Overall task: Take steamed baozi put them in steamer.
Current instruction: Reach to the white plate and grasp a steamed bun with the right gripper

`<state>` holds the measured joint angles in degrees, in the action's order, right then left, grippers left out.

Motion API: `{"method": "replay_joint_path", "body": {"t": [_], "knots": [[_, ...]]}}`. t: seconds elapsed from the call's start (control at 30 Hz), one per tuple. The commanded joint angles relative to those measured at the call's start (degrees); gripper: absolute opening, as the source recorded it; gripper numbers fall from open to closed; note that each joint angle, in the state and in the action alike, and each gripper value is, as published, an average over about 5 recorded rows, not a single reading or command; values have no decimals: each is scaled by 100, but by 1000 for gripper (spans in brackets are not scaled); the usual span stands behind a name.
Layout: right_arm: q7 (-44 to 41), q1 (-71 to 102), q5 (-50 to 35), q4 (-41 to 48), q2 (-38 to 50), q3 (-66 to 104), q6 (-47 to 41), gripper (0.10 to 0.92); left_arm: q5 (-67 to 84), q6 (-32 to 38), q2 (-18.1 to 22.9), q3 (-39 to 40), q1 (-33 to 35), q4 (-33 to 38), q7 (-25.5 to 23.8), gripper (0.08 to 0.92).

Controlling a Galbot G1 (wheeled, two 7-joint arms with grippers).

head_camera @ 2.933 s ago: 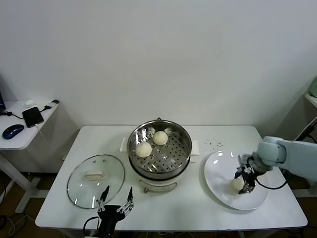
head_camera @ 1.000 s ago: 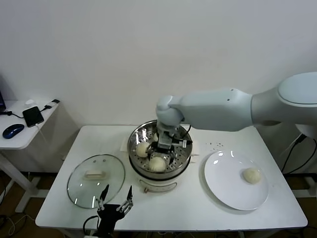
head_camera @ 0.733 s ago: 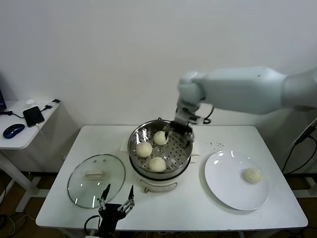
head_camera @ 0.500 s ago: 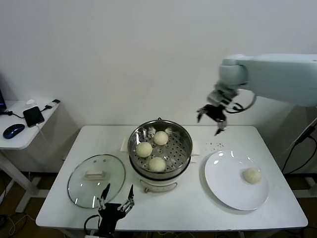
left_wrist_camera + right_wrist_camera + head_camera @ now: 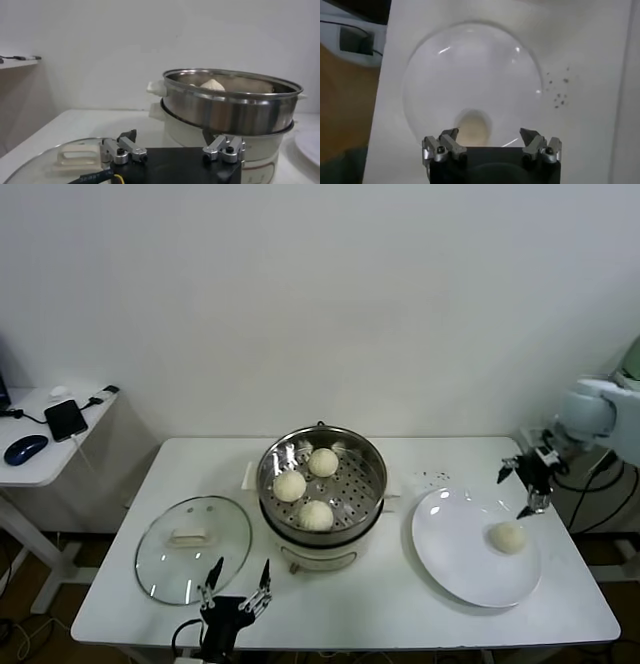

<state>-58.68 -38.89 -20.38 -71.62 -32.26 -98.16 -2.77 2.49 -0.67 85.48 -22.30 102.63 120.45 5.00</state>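
The steel steamer (image 5: pixel 322 484) stands on its white base at the table's middle and holds three baozi (image 5: pixel 316 515) on its perforated tray. A fourth baozi (image 5: pixel 508 536) lies on the white plate (image 5: pixel 455 554) at the right. My right gripper (image 5: pixel 528 481) is open and empty, in the air above the plate's far right edge, just beyond that baozi. In the right wrist view the baozi (image 5: pixel 472 128) sits on the plate (image 5: pixel 470 75) between the open fingers (image 5: pixel 449 135). My left gripper (image 5: pixel 235 586) is open and empty, parked at the table's front edge, facing the steamer (image 5: pixel 232 105).
The round glass lid (image 5: pixel 193 546) with a white handle lies flat on the table left of the steamer, just beyond my left gripper. Dark specks (image 5: pixel 433 477) dot the table behind the plate. A side table (image 5: pixel 40 446) with a phone and mouse stands at far left.
My right gripper carried a baozi from the plate into the steamer, let it go there, then swung back right and down over the plate. The left arm has not moved.
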Motion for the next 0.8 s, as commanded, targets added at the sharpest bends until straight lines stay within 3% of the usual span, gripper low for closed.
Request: {"method": "replay_joint_path", "body": {"t": [0.03,0.8], "knots": [[221,1996,806,555,284,1520,-407,823,-17,21,34,-17,27,-41,7,823],[502,2640,1097,974,-244,2119,-378,821,-19,42,47,-2,60,-52,25,823]]}}
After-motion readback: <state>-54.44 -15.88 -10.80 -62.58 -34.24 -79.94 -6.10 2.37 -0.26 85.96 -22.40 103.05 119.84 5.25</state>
